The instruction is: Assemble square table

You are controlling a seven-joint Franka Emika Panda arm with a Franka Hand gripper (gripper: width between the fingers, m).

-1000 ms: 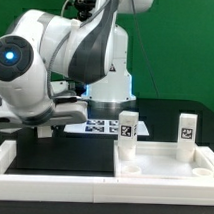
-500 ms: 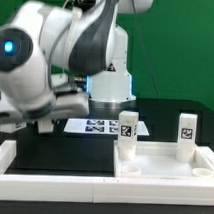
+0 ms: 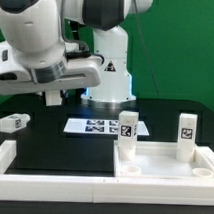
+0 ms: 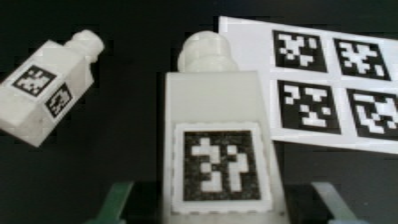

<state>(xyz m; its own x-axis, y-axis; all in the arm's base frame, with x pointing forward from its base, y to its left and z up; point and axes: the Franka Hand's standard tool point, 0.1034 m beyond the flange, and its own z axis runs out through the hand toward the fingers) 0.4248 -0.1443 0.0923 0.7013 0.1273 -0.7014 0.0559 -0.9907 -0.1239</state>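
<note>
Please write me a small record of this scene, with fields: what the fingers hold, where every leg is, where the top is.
fingers: shut on the held leg
held leg: between the fingers, tag toward the wrist camera
loose leg: lying on the black table, exterior view's left
square top: on the table, exterior view's right
standing legs: two, upright at the top's far corners
marker board: flat on the table, centre

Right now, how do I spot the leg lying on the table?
Find the marker board on the black table. To its left in the exterior view lies a white tagged leg, alone on its side; the two legs on the square top stand upright.
</note>
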